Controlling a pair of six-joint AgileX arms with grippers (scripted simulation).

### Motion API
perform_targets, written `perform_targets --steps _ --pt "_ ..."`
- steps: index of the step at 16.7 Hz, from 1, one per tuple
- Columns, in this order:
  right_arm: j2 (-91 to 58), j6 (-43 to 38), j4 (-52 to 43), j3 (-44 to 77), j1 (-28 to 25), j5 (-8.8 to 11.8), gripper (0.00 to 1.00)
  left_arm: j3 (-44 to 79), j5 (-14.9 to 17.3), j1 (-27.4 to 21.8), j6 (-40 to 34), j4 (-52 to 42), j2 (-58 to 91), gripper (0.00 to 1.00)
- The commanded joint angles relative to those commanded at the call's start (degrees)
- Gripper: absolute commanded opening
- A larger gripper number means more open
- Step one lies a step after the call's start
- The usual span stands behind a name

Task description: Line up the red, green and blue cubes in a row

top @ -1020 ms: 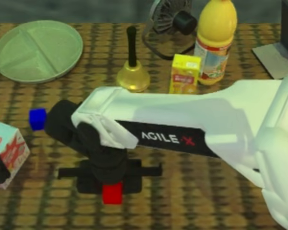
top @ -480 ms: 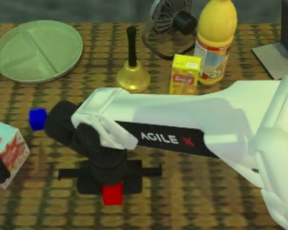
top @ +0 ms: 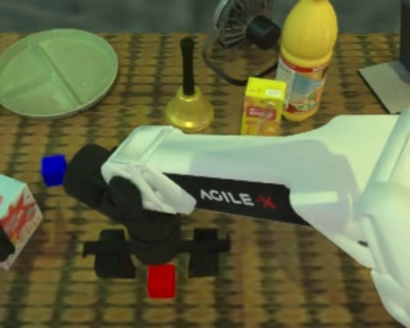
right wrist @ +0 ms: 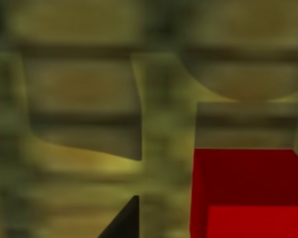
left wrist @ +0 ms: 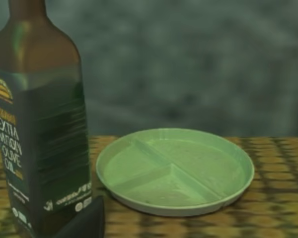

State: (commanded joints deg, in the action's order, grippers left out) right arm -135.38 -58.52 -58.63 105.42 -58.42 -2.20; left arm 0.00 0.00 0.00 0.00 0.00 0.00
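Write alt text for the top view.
The right arm's black tool hangs open over a small red cube on the woven table. A small blue cube sits left; behind are a green divided plate, brass bell and yellow juice carton.

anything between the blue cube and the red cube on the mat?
Top view: between the blue cube and the red cube sit the right arm's black wrist and the right gripper, open above the red cube.
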Motion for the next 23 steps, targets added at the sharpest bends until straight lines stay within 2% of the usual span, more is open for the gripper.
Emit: perform_targets --steps 9,16,23 --pt "0.05 -0.01 -0.21 0.2 0.08 0.0 1.0 0.0 0.0 0.0 0.0 0.0 0.0 1.0" --pt "3.01 -0.27 -12.64 9.27 -0.62 0.06 1.0 0.0 0.0 0.0 0.0 0.0 0.0 1.0" --pt "3.35 0.43 -13.37 9.89 -0.15 0.03 1.0 0.0 0.0 0.0 0.0 0.0 0.0 1.0"
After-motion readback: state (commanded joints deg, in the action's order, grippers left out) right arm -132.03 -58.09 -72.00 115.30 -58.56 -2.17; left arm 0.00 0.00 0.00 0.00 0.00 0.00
